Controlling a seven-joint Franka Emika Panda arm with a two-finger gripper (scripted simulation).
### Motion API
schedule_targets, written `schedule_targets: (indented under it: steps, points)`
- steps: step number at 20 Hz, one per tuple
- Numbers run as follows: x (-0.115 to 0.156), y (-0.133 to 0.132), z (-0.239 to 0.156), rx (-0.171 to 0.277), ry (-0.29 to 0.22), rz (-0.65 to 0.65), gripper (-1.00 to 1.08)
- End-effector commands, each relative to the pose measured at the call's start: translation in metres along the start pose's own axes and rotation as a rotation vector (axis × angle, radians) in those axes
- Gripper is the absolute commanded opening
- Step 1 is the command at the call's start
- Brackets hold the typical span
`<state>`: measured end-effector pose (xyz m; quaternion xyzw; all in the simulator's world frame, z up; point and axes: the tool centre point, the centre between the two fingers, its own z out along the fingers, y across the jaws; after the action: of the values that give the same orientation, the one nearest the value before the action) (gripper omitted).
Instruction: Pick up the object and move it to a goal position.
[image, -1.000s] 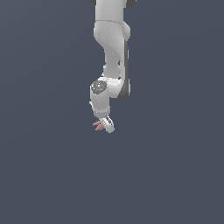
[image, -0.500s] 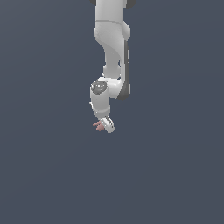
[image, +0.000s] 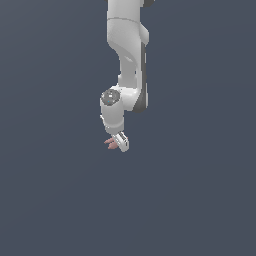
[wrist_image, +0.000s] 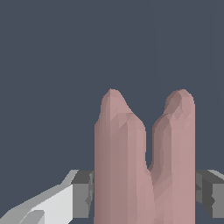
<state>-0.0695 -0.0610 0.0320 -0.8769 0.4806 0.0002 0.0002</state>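
The hand (image: 119, 143) is clamped on the pink object (wrist_image: 144, 166), grey fingers (wrist_image: 82, 194) pressed against both its flanks in the wrist view, two stubby lobes jutting out past the tips. In the exterior view the object pokes out at nine o'clock of the hand, with the white arm (image: 127, 55) rising at twelve o'clock.

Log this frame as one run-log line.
arm: white Panda | pincer: shut on small dusty-pink matte lobed object | object: between grey finger pads, two lobes jutting past them | goal marker: none visible
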Motion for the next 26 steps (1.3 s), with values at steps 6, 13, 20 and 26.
schedule_targets:
  steps: [6, 13, 20, 26]
  points:
    - [0.025, -0.005, -0.041, 0.0, 0.001, 0.001, -1.0]
    - [0.062, -0.012, -0.101, -0.002, 0.002, 0.002, -1.0]
    - [0.101, -0.021, -0.164, -0.002, 0.002, 0.002, -1.0]
    - [0.129, -0.029, -0.208, -0.001, 0.002, 0.001, -1.0]
